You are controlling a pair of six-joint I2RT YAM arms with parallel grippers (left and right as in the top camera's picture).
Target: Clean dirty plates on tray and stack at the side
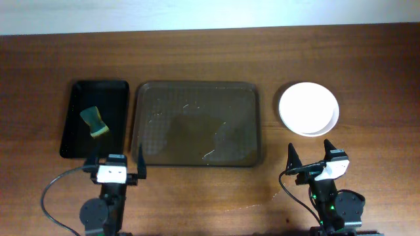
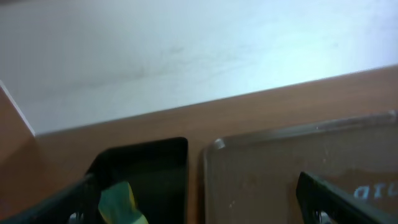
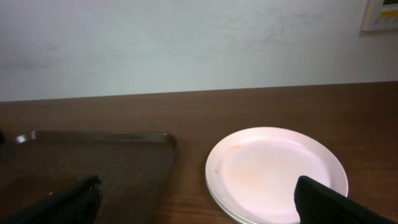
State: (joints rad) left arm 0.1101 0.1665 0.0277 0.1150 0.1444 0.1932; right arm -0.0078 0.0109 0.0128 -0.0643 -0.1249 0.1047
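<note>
The white plates sit stacked on the table to the right of the large brown tray; the stack also shows in the right wrist view, with faint brown specks on the top plate. The tray holds no plates, only wet smears. It shows in the left wrist view and the right wrist view. My left gripper is open and empty at the front of the table, near the tray's front left corner. My right gripper is open and empty in front of the plate stack.
A narrow black tray left of the brown tray holds a green and yellow sponge, also in the left wrist view. A white wall runs behind the table's far edge.
</note>
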